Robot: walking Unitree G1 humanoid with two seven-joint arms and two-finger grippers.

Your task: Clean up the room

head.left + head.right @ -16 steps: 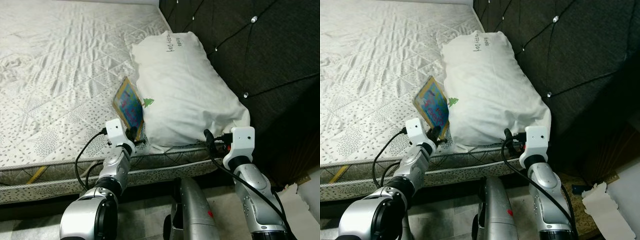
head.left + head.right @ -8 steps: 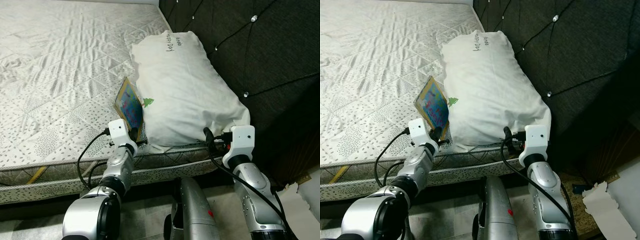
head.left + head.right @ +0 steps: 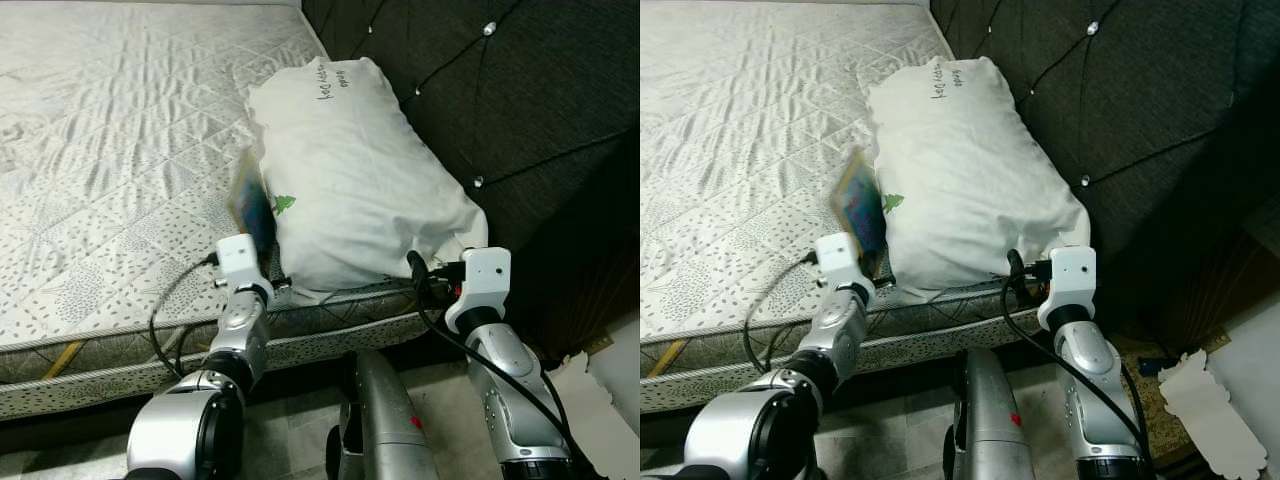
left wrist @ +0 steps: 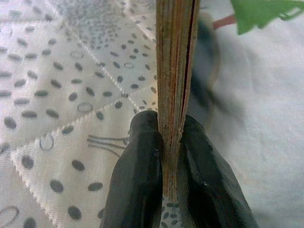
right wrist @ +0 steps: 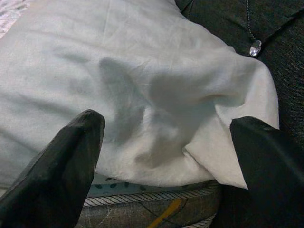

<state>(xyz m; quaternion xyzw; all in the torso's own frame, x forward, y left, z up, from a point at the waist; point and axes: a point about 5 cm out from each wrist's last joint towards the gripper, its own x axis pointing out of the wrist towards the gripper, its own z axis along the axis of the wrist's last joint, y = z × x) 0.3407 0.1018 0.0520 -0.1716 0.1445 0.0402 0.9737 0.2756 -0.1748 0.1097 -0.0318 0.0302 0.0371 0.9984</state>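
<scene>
A thin colourful picture book (image 3: 252, 207) stands on edge on the mattress (image 3: 110, 130), leaning against a white pillow (image 3: 350, 170). My left gripper (image 4: 170, 156) is shut on the book's lower edge, one black finger (image 4: 137, 185) on each side of the pages (image 4: 175, 71). In the eye views the left gripper (image 3: 262, 272) sits at the bed's near edge. My right gripper (image 5: 166, 156) is open just before the pillow's (image 5: 142, 80) near corner, with nothing between its fingers (image 5: 66, 166). Its white wrist (image 3: 478, 280) is at the bed's corner.
A dark tufted headboard (image 3: 500, 100) rises to the right of the pillow. White paper or cardboard (image 3: 1200, 410) lies on the floor at the right. Black writing (image 3: 335, 82) marks the pillow's far end. The quilted mattress stretches away to the left.
The book has been turned from face-on to nearly edge-on and stands more upright against the pillow. The camera has shifted a little. The right gripper has stayed put.
</scene>
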